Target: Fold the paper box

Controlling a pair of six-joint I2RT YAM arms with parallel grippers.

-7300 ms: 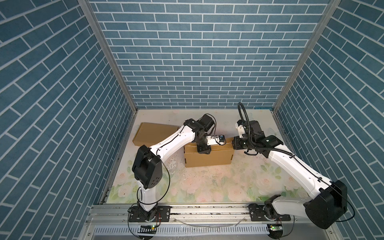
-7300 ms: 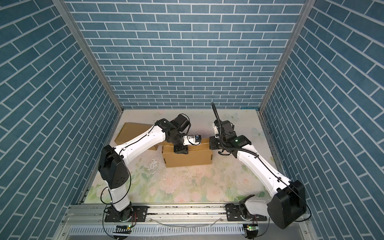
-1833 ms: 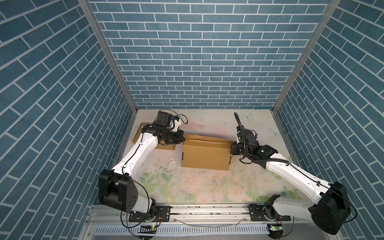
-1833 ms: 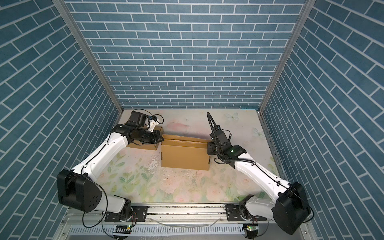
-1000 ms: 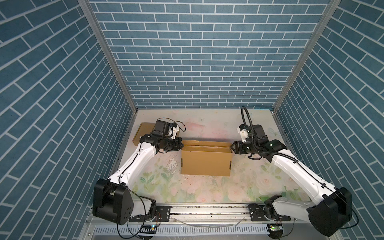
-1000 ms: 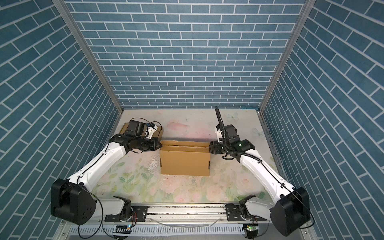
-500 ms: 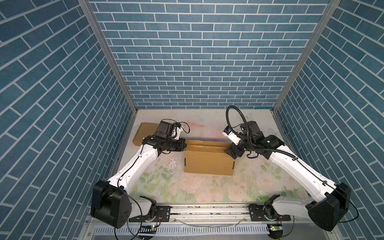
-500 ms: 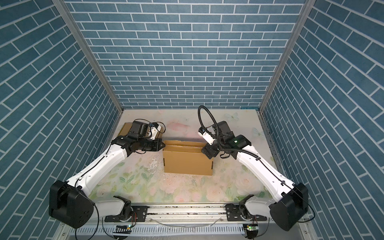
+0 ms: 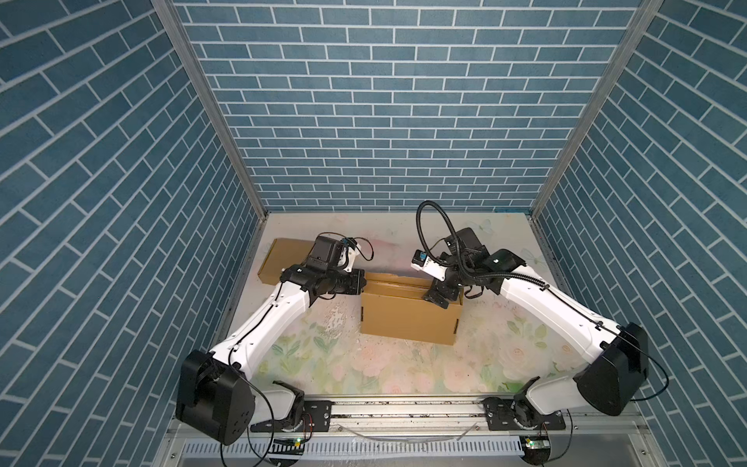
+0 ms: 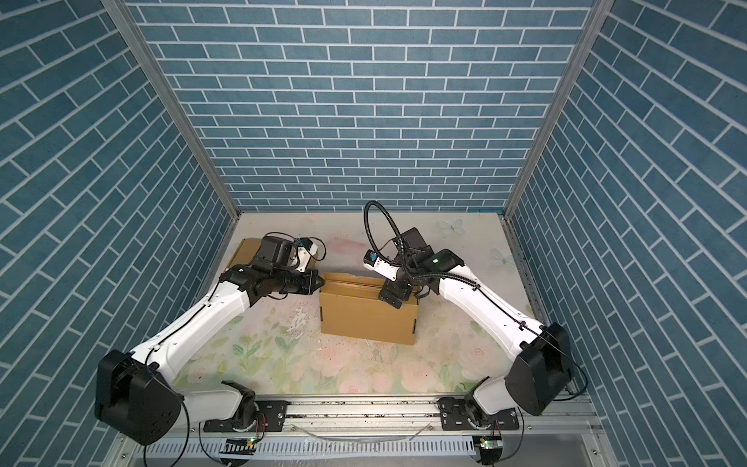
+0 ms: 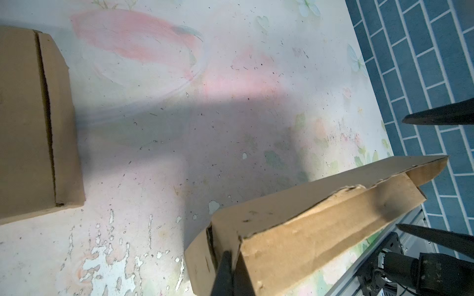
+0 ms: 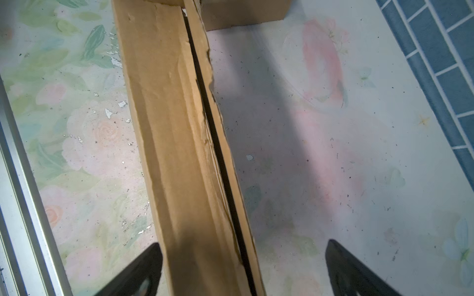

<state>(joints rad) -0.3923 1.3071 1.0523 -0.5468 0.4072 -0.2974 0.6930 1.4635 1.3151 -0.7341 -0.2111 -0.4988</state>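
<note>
The paper box (image 9: 408, 319) (image 10: 366, 319) is a brown cardboard carton standing upright mid-table, its top narrow and partly open. In the left wrist view the box (image 11: 320, 225) shows a thin slot along its top. My left gripper (image 9: 362, 283) (image 10: 320, 284) (image 11: 227, 256) is shut, its tip pressed against the box's upper left corner seam. My right gripper (image 9: 438, 297) (image 10: 394, 298) (image 12: 243, 266) is open wide over the box's upper right end, one finger on each side of the box top (image 12: 184, 153) and neither pressing it.
A second, flat brown cardboard box (image 9: 283, 258) (image 10: 246, 250) (image 11: 25, 123) lies at the back left, behind my left arm. The floral table mat (image 9: 404, 364) is worn and flaking left of the box. Blue brick walls enclose three sides; a metal rail (image 9: 404, 416) runs along the front.
My right gripper has opened wide and swung over the box's right top end. My left gripper, now shut, has come up against the box's left corner. The box slid slightly right.
</note>
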